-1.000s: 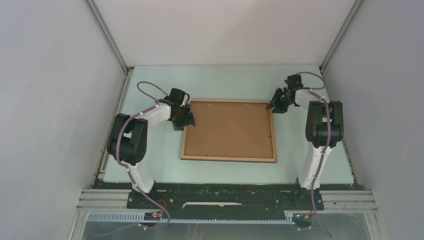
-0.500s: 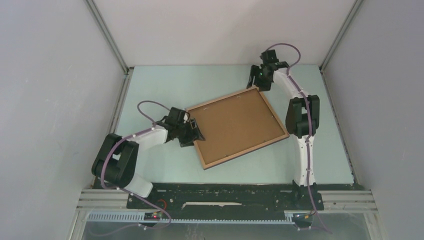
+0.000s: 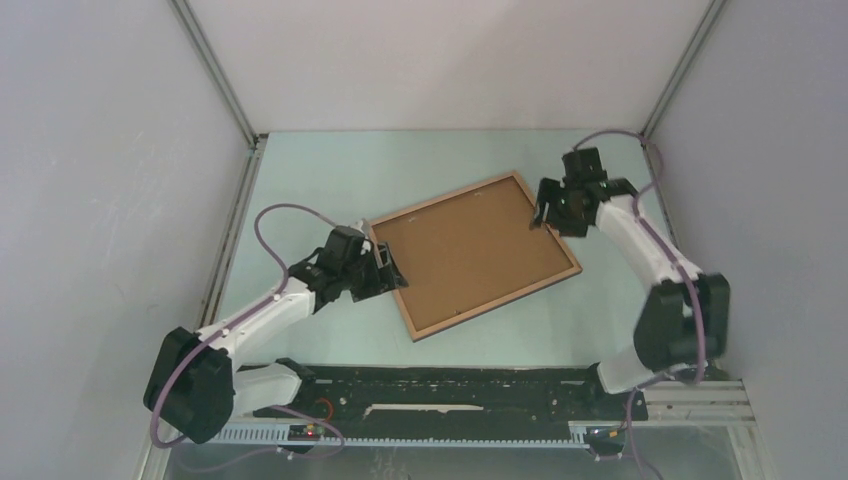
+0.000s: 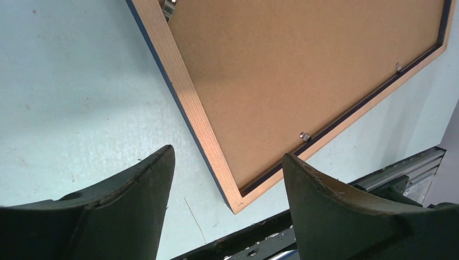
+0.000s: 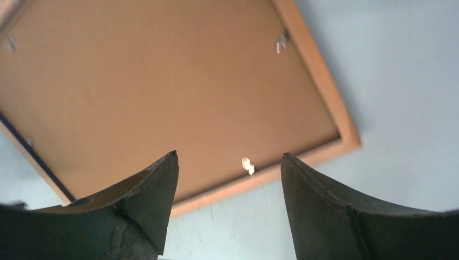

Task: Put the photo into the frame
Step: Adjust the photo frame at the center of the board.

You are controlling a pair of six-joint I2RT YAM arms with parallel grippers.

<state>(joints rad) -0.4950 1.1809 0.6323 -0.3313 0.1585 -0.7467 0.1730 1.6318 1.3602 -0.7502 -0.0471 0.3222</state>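
Since a second ago the frame (image 3: 497, 302) has turned askew on the table (image 3: 330, 180), and the left claw (image 3: 392, 268) and right claw (image 3: 543, 212) now hang spread at its corners.

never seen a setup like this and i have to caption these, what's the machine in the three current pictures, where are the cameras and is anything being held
These are two robot arms bolted at the near edge of a pale green table. The wide picture comes from a fixed camera above and behind them. The other two come from a small camera on each wrist, which is why two dark fingers fill the bottom of each.

On the table lies a picture frame, back side up and turned at an angle. A brown backing board sits inside it under small metal clips.

The left gripper is at the frame's left edge and the right gripper at its right edge. Both have their fingers spread and hold nothing. No photo print shows in any view.
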